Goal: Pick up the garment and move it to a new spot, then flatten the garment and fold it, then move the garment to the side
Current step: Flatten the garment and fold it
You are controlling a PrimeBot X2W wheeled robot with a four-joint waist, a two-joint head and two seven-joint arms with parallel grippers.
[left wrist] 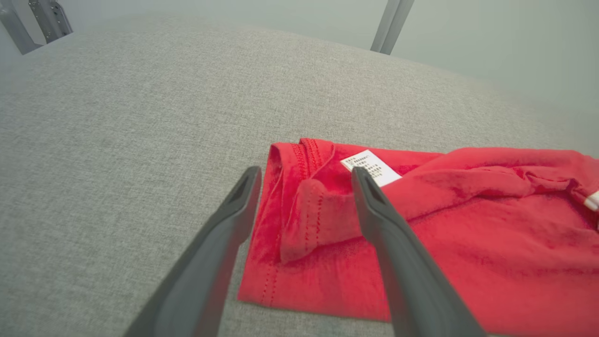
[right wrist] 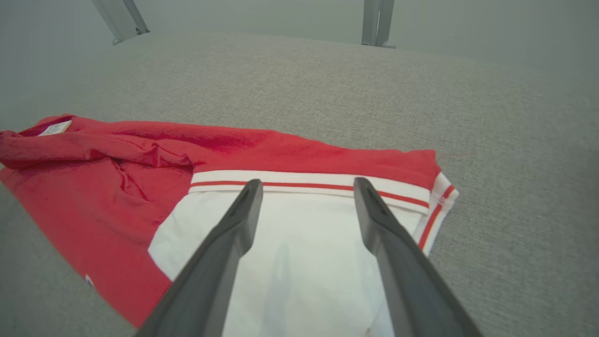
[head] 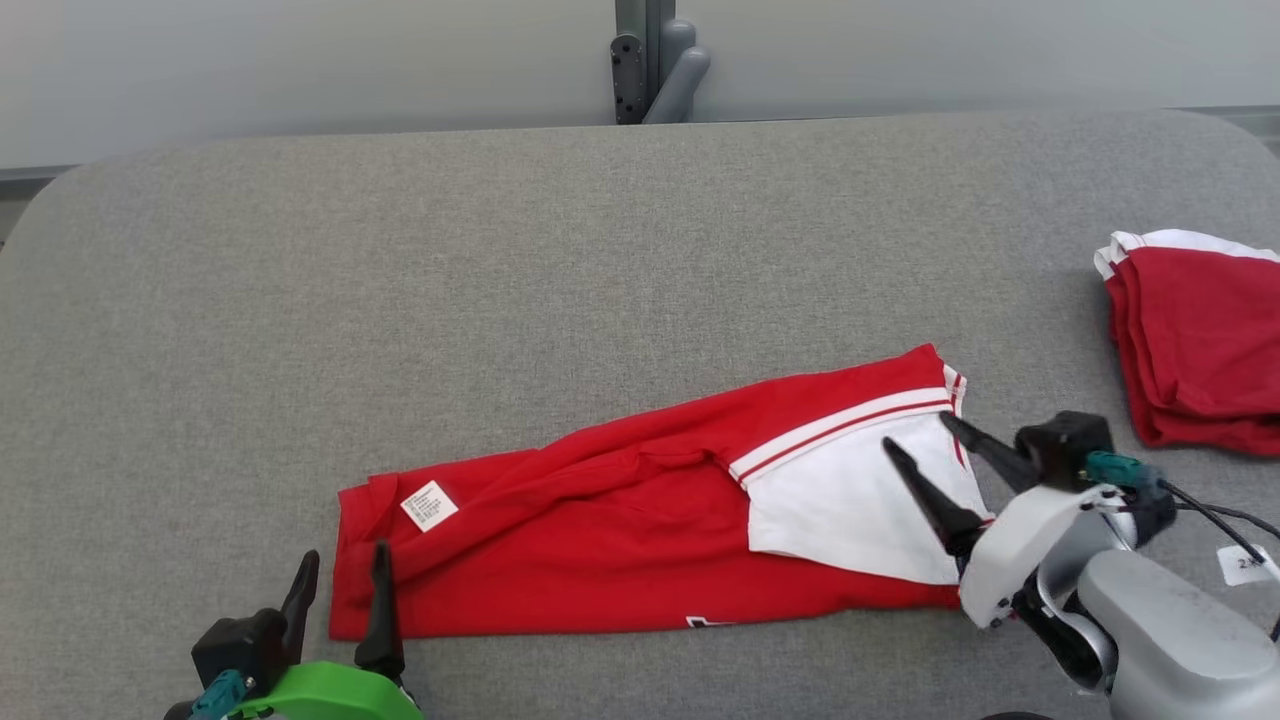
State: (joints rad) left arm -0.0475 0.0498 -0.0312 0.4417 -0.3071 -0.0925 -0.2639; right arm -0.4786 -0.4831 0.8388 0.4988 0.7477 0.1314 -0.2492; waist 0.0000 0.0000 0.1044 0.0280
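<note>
A red garment [head: 620, 530] with a white sleeve panel and red-striped white trim lies folded into a long strip on the grey table [head: 400, 280]. Its left end carries a white care label [head: 429, 505]. My left gripper [head: 343, 567] stands open over that left end, one finger above the red cloth [left wrist: 327, 220] and one above the table. My right gripper [head: 915, 432] is open above the white sleeve [right wrist: 299, 243], its fingertips near the striped trim [right wrist: 309, 183]. Nothing sits between either pair of fingers.
A second folded red garment with white edging [head: 1195, 340] lies at the table's right edge. A grey metal post [head: 650, 60] rises behind the table's far edge. A small white tag [head: 1245, 565] lies beside my right arm.
</note>
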